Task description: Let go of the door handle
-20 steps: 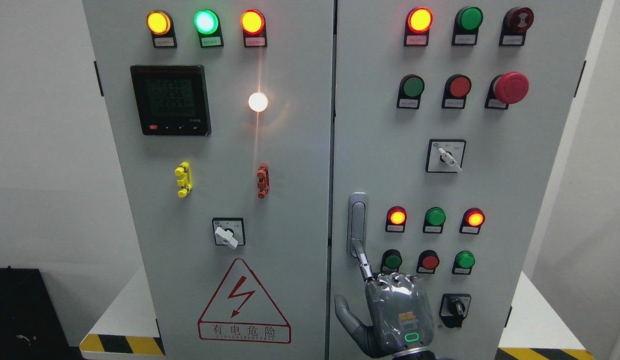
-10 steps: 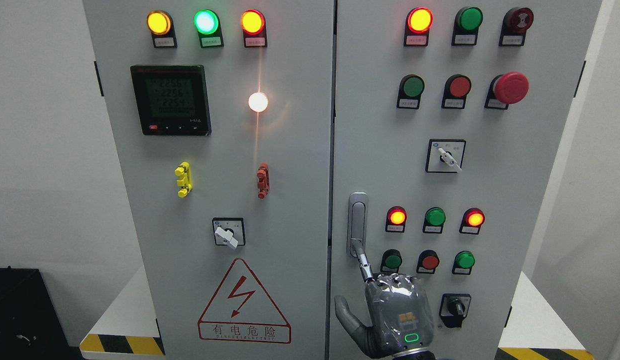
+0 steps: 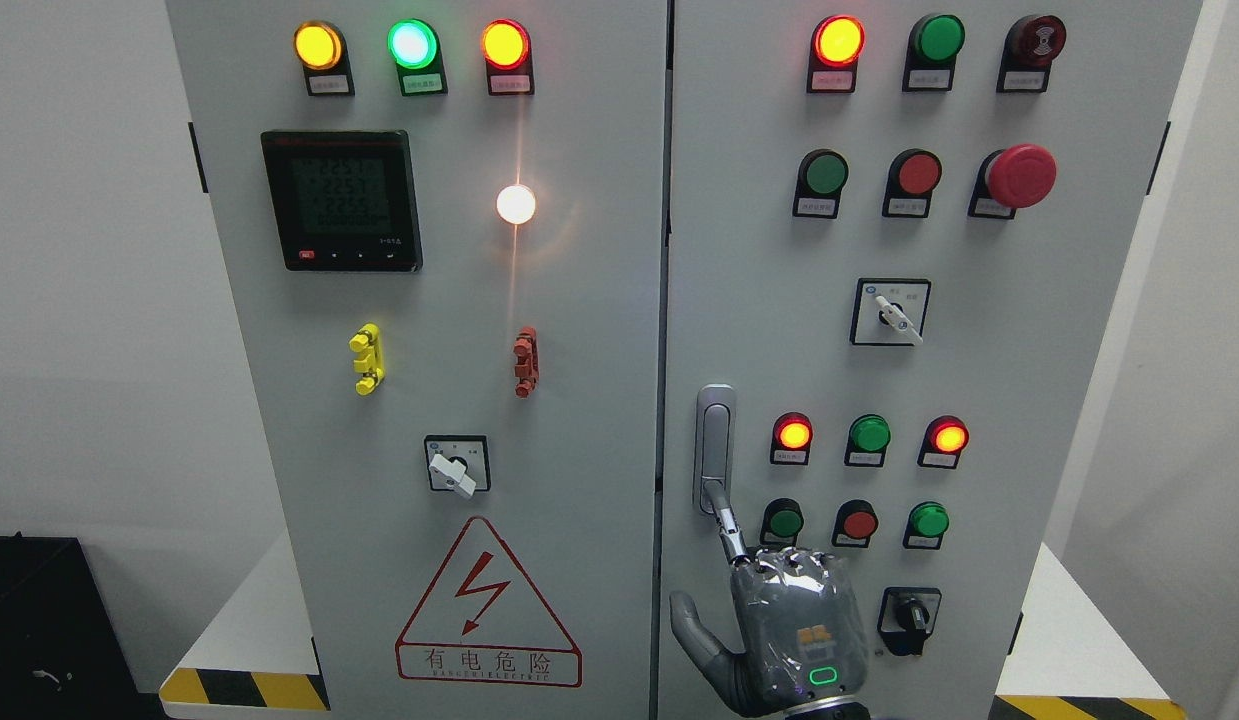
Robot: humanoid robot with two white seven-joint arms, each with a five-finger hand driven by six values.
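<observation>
While one finger touches the door handle (image 3: pixel 715 447), lower centre of the frame, the release is not yet done

The right hand (image 3: pixel 794 625), bottom centre-right, has its index finger (image 3: pixel 727 522) extended to the handle's lower end, thumb spread, gripping nothing; next it should draw straight back off the cabinet door (image 3: pixel 1029 400)

This looks like a lab or a training room for electric work. A big grey cabinet (image 3: pixel 579 400) with two doors fills the view. It has many round lamps (image 3: pixel 412 43) that glow red, green and yellow, a big red stop button (image 3: pixel 1021 175), turning switches (image 3: pixel 890 312) and a small black screen with numbers (image 3: pixel 341 200). A red triangle sign with a lightning bolt (image 3: pixel 488 603) warns of danger. The walls (image 3: pixel 79 300) are plain white. Yellow and black stripes (image 3: pixel 244 690) mark the base.
</observation>
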